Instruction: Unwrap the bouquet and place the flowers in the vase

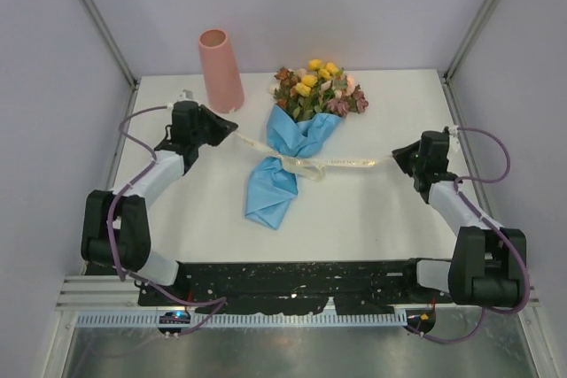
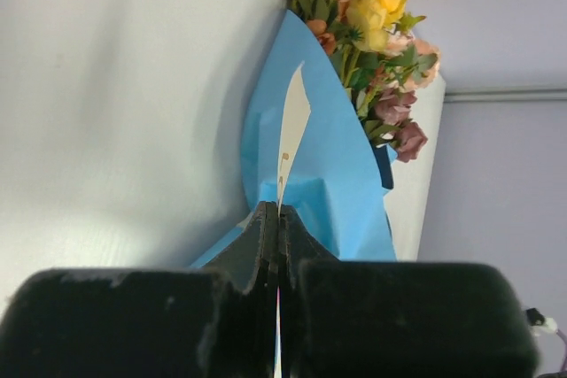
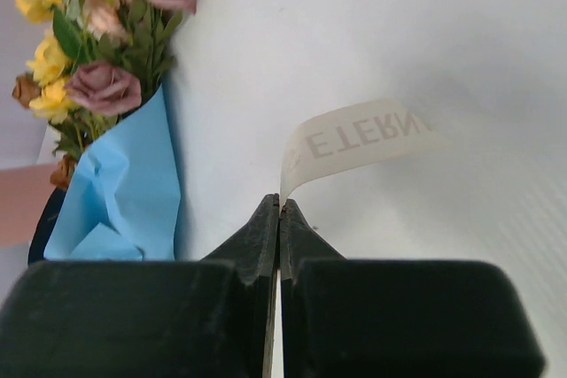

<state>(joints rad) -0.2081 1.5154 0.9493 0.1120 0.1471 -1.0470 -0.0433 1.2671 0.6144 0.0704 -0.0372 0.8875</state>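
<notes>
Left pincer and right pincer each clamped on a ribbon end.
The ribbon crosses the blue-wrapped bouquet lying on the table; the vase stands upright nearby.

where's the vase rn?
Top view: the vase stands upright at the far left of the table, just beyond the left tool and left of the bouquet.

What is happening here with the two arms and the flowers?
Both arms are working on the cream ribbon tied around the bouquet. The left gripper is shut on one end and the right gripper on the other, with the ribbon stretched between them over the table. The blue paper is not yet unwrapped, and the flowers are in it. The vase stands upright, apart from the bouquet.
</notes>
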